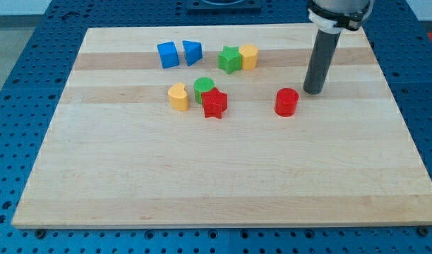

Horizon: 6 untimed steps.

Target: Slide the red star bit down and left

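The red star [214, 103] lies on the wooden board [223, 176], left of centre, touching a green round block [203, 87] just above and left of it. A yellow block [178, 97] stands close to the left of those two. My tip [313, 91] rests on the board well to the right of the red star. A red cylinder [286, 101] stands between them, just down and left of my tip and apart from it.
Near the view's top stand a blue cube [167, 54] and a blue wedge-like block [192, 52], side by side. To their right a green star [230, 59] touches a yellow block [248, 56]. The board's right edge [403, 120] lies beyond my tip.
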Each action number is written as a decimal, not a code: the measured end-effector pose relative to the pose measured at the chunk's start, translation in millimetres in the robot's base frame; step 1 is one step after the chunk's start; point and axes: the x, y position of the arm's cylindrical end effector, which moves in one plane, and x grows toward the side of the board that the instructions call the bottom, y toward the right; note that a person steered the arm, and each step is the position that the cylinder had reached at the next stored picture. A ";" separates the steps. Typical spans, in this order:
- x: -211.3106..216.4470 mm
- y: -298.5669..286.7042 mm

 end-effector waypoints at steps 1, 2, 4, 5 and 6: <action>0.4 -37.4; 0.4 -87.0; 11.6 -164.9; 36.9 -202.8; 49.4 -223.7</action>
